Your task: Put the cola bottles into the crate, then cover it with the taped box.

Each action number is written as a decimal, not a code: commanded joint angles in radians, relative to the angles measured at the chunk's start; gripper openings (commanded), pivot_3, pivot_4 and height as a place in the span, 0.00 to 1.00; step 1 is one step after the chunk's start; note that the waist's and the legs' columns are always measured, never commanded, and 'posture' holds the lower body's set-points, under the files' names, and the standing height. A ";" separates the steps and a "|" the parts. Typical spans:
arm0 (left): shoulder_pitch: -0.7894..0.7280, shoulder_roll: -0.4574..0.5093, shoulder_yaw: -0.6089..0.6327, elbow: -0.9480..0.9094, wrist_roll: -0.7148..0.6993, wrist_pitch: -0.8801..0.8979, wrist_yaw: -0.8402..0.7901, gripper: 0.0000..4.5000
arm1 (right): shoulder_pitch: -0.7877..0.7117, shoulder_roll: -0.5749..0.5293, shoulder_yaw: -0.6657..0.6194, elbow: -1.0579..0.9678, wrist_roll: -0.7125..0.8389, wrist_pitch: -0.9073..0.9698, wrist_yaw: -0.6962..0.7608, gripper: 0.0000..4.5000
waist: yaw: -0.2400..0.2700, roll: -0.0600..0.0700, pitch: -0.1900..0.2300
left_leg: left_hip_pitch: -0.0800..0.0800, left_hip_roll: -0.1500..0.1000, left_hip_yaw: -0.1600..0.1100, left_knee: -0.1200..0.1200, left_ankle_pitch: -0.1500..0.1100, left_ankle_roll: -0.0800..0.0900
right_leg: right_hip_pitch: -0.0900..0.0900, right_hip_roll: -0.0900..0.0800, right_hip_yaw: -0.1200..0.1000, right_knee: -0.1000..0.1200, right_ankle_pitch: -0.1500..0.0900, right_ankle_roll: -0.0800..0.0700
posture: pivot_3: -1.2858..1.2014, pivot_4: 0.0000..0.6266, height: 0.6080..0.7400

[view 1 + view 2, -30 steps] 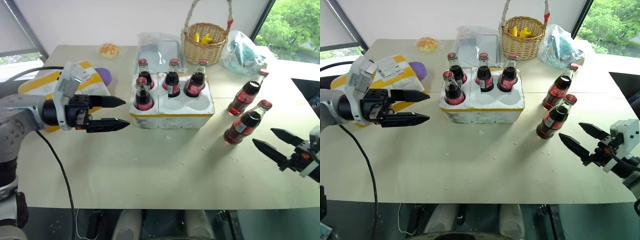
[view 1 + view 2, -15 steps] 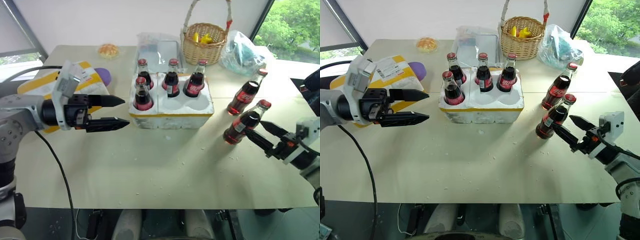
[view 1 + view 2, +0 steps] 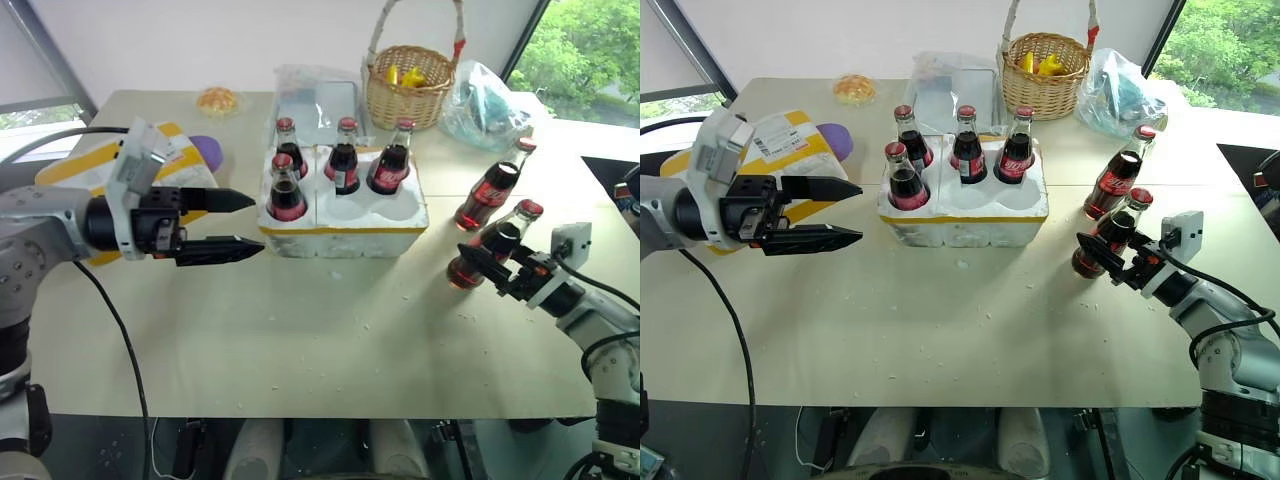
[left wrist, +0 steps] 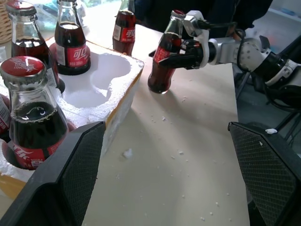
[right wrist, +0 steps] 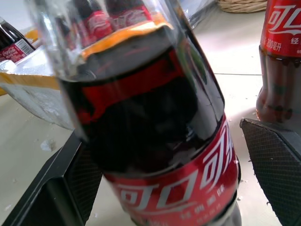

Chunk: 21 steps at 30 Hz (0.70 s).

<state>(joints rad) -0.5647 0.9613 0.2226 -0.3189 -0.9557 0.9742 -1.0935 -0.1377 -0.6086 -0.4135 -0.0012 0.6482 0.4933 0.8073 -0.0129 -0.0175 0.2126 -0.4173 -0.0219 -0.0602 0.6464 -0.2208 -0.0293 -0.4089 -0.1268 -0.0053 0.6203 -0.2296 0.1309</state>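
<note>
- The right gripper [image 3: 1102, 256] was at the nearer of the two cola bottles [image 3: 1107, 236] standing loose on the table [image 3: 970, 330], to the right of the crate [image 3: 966, 212]. Its two black fingers stood wide apart with the bottle's lower body between them; from the right wrist view the bottle sat squarely in the gap, a finger [image 5: 277, 162] on either side. I could not tell whether the pads were pressing the glass, and the bottle stood upright on the table.
- The second loose bottle [image 3: 1119, 172] stood just behind the first, a little farther from the robot and apart from the gripper.
- The left gripper [image 3: 228, 222] hung above the table to the left of the crate, pointing toward it, its fingers spread wide and holding nothing.
- Cola bottles counted: six. Four stood in the crate, three along the back row and one in the front left well; two stood outside it.
- The crate's wells numbered six, so two front wells were unfilled, the middle and the right.
- The taped box [image 3: 790, 150], one of them, lay at the table's left side behind the left arm, well apart from the crate, its yellow bands and white label facing up.
- Behind the crate stood one wicker basket [image 3: 1045, 75].
</note>
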 commanded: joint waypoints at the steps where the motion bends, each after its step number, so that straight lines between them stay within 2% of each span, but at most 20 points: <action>1: -0.026 0.012 0.016 -0.026 -0.022 -0.003 0.007 0.99 | -0.023 0.003 0.001 0.012 -0.005 -0.030 0.004 0.94 | 0.000 0.000 0.000 | 0.000 0.000 0.000 0.000 0.000 0.000 | 0.000 0.000 0.000 0.000 0.000 0.000 | 0.52 0.24 0.98; 3: -0.027 0.012 0.015 -0.029 -0.027 -0.002 0.011 1.00 | -0.030 0.008 -0.004 0.011 0.007 -0.032 0.003 0.80 | 0.000 0.000 0.000 | 0.000 0.000 0.000 0.000 0.000 0.000 | 0.000 0.000 0.000 0.000 0.000 0.000 | 0.52 0.24 0.98; 4: -0.028 0.013 0.015 -0.029 -0.028 -0.003 0.012 1.00 | -0.034 0.008 -0.008 0.007 0.013 -0.029 0.001 0.69 | 0.000 0.000 0.000 | 0.000 0.000 0.000 0.000 0.000 0.000 | 0.000 0.000 0.000 0.000 0.000 0.000 | 0.52 0.24 0.98; 5: -0.028 0.013 0.014 -0.029 -0.030 -0.003 0.013 1.00 | -0.036 0.007 -0.010 0.005 0.017 -0.028 0.000 0.64 | 0.000 0.000 0.000 | 0.000 0.000 0.000 0.000 0.000 0.000 | 0.000 0.000 0.000 0.000 0.000 0.000 | 0.52 0.24 0.98; 11: -0.015 0.014 0.017 -0.042 -0.045 0.001 0.018 1.00 | -0.100 -0.048 -0.042 -0.043 0.069 0.010 0.008 0.64 | -0.003 0.002 0.001 | 0.000 0.000 0.000 0.000 0.000 0.000 | -0.001 0.001 0.000 0.000 0.000 0.000 | 0.52 0.24 0.98; 17: -0.004 0.011 0.018 -0.050 -0.053 -0.004 0.026 1.00 | -0.336 -0.094 0.009 -0.098 0.159 0.106 0.027 0.64 | -0.008 0.006 0.004 | 0.000 0.001 0.002 0.000 0.000 0.000 | -0.002 0.002 0.002 0.001 0.001 -0.001 | 0.52 0.24 0.98; 21: 0.003 0.006 0.019 -0.056 -0.052 -0.011 0.034 1.00 | -0.526 -0.058 0.079 -0.083 0.202 0.158 0.032 0.64 | -0.008 0.006 0.004 | 0.000 0.004 0.001 -0.002 0.000 0.000 | -0.004 0.005 0.002 0.002 0.003 0.002 | 0.52 0.24 0.98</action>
<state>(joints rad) -0.5573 0.9608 0.2181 -0.3544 -0.9939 0.9756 -1.0632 -0.6056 -0.6755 -0.3375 -0.0453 0.8081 0.6485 0.8290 -0.0207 -0.0116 0.2161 -0.4177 -0.0170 -0.0594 0.6447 -0.2209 -0.0289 -0.4131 -0.1210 -0.0031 0.6223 -0.2270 0.1331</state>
